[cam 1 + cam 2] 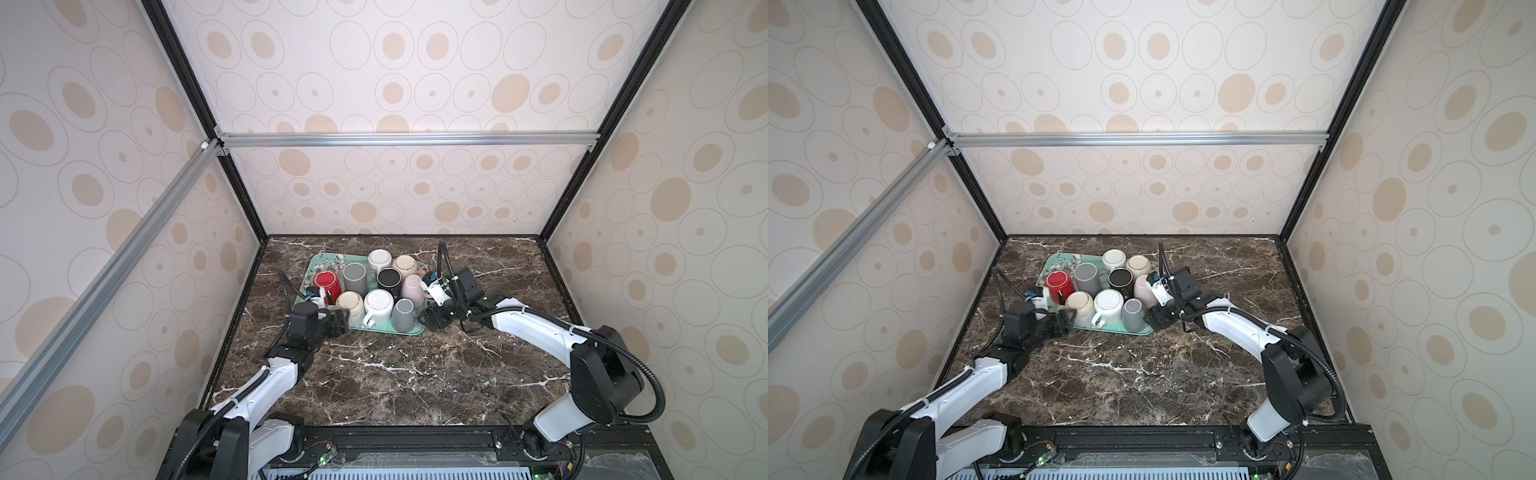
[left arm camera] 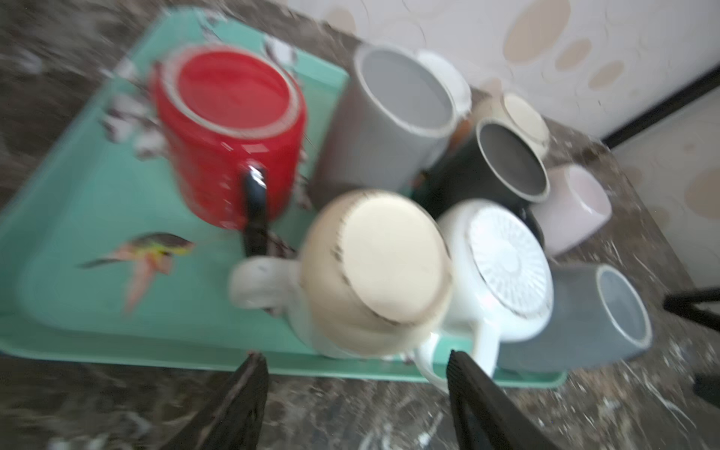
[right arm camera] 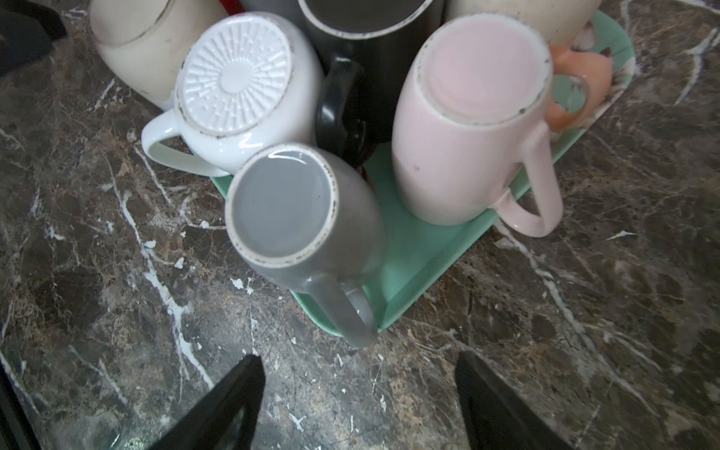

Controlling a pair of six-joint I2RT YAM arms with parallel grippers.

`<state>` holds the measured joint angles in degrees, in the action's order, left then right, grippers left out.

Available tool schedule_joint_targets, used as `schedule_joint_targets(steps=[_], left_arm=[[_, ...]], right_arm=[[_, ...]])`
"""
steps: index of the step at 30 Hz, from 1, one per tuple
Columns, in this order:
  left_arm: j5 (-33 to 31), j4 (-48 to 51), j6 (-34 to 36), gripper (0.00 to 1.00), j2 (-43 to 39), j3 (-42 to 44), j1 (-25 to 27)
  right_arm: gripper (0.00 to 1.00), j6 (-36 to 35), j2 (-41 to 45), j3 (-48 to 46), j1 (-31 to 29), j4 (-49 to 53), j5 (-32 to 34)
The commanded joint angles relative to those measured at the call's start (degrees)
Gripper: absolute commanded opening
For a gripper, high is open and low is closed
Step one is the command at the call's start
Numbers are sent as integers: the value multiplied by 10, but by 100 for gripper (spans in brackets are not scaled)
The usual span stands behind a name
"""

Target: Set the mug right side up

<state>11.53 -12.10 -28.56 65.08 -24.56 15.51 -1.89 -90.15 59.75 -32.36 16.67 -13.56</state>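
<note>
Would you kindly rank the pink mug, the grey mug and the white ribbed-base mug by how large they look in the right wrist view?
1. pink mug: looks largest.
2. grey mug and white ribbed-base mug: about alike; the grey one sits nearer the camera, so I will not rank them.

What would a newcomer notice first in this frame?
A teal tray crowded with nine mugs sits at the far middle of the dark marble table. The red mug on its left side stands out, and the mugs seen up close are bottom up. The left gripper and right gripper are open and empty at the tray's near corners, facing the cream mug and the grey mug.
</note>
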Motion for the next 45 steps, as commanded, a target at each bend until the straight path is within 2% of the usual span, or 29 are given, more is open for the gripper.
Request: schedule_joint_targets(steps=[1,8,11,15,19,26,28,31,36,43,45], left_arm=[[15,-15,-34,66,32,-11,49],[-33,-37,-65,61,57,6,153],[-40,-100,-93,58,81,25,194],[-37,-179,-130,49,137,33,238],[-38,-235,-143,44,204,13,276],[-46,-306,-152,37,287,-14,287],[-54,-314,-145,36,307,-27,287],[-66,-321,-131,32,334,-48,287],[-84,-354,-130,28,367,-63,287],[-88,-375,-123,27,403,-91,287],[-91,-378,-118,27,411,-98,287]], right_arm=[[77,-14,-23,-18,0,-14,-27],[71,5,-65,-34,-3,-62,-24],[63,8,-82,-24,-10,-68,7],[59,6,-88,-26,-21,-92,34],[57,2,-87,-35,-33,-119,44],[49,1,-101,-28,-42,-124,84],[43,-4,-104,-28,-41,-125,90],[28,-12,-107,-24,-41,-123,93],[14,-23,-102,-22,-42,-132,102],[0,-41,-95,-23,-42,-152,112],[0,-42,-92,-24,-42,-161,121]])
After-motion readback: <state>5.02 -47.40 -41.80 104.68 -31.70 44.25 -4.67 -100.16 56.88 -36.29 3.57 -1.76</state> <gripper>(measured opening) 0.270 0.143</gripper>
